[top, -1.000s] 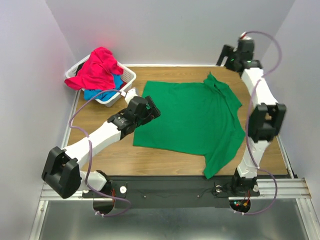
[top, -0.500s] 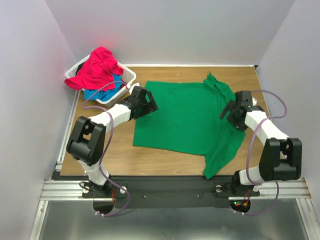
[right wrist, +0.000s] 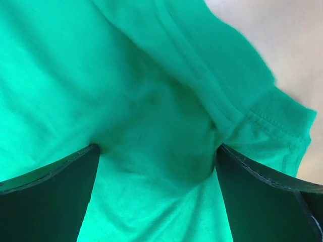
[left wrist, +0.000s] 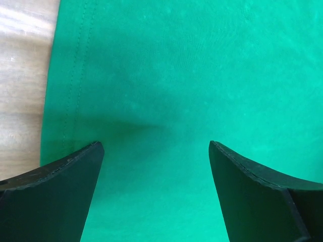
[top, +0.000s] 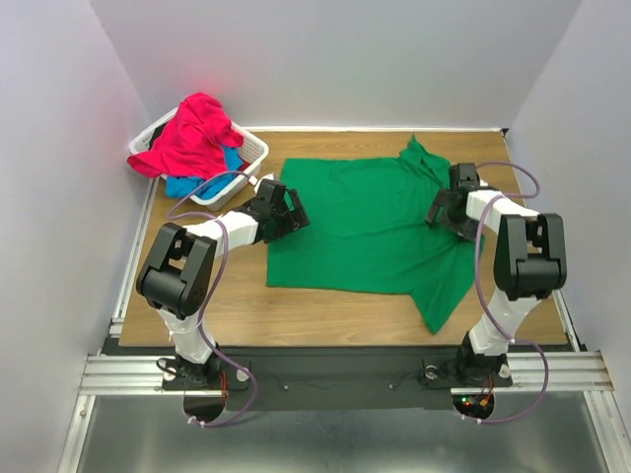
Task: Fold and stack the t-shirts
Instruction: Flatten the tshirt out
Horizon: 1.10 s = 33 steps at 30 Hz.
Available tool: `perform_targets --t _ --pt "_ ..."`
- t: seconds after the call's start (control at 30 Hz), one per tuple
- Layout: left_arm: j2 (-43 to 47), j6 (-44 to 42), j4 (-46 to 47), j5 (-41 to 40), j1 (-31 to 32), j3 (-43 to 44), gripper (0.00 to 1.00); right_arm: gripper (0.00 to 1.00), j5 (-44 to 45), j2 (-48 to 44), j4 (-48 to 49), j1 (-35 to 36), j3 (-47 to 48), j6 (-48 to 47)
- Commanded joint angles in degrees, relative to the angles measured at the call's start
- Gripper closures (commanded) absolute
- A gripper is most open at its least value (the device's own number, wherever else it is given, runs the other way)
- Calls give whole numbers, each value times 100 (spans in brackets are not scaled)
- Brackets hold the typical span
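So the green t-shirt (top: 370, 227) is spread out mostly flat in the middle of the wooden surface (top: 237, 296). Its stitched bottom hem is on the left side. 1 sleeve pokes toward the far edge on the right and the other sleeve (top: 444, 296) trails toward the near edge.

Both arms are bent low over it. The left fingers (top: 292, 211) sit about midway along the shirt's left edge, just inside the hem. From the left wrist camera they're spread wide apart with only flat green cloth between them, plus a tiny dark pucker in the fabric. A strip of bare wood shows past the hem. Nothing is pinched.

The right fingers (top: 446, 211) are over on the right side of the shirt, near the far sleeve. These are wide apart too. The right wrist camera shows rumpled cloth between them, with a thick fold running across and a stitched sleeve edge off to the right. The tips look like they're down on the fabric, but they aren't clamped on anything.

Back in the far left corner there's a white slotted basket (top: 254, 148) with the red t-shirt (top: 192, 133) heaped on top and spilling over the rim. The blue t-shirt (top: 187, 184) is peeking out underneath it. The basket is just beside the left arm and well apart from the green shirt's right half.
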State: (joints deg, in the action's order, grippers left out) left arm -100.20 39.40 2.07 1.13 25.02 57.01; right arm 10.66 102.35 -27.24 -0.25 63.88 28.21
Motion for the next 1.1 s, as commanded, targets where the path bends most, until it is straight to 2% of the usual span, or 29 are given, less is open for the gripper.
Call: perform_targets --t 0.0,0.07,0.17,0.3,0.4,0.57,0.63,0.8,0.93,1.07 --pt "-437 -81 -162 -236 -189 151 2 0 -406 934 738 -10 712 -587" --pt "-570 -125 -198 -209 -312 292 2 0 -494 1373 729 -19 1238 -876" --pt "-728 -195 -259 -192 -374 626 2 0 -494 1499 720 -28 1521 -1098" --pt "-755 -406 -522 44 -375 1153 2 0 -371 1429 494 -54 2223 -1388" --pt "-510 -389 -558 133 -357 1277 2 0 -651 1035 352 -54 2200 -1397" --pt "998 -214 -610 -68 -322 383 2 0 -600 -617 229 -54 910 -818" --pt "1396 -100 -934 -479 -322 -65 2 0 -477 -1170 53 -45 357 -519" --pt "2643 532 -1296 -851 -331 -1313 2 0 -283 -3174 -456 -54 -1802 791" --pt "3207 788 -1096 -676 -339 -2315 2 0 -450 -4317 -912 -54 -2641 1072" --pt "3069 833 -910 -649 -340 -2467 3 0 -748 -4882 -1116 -54 -2802 1529"
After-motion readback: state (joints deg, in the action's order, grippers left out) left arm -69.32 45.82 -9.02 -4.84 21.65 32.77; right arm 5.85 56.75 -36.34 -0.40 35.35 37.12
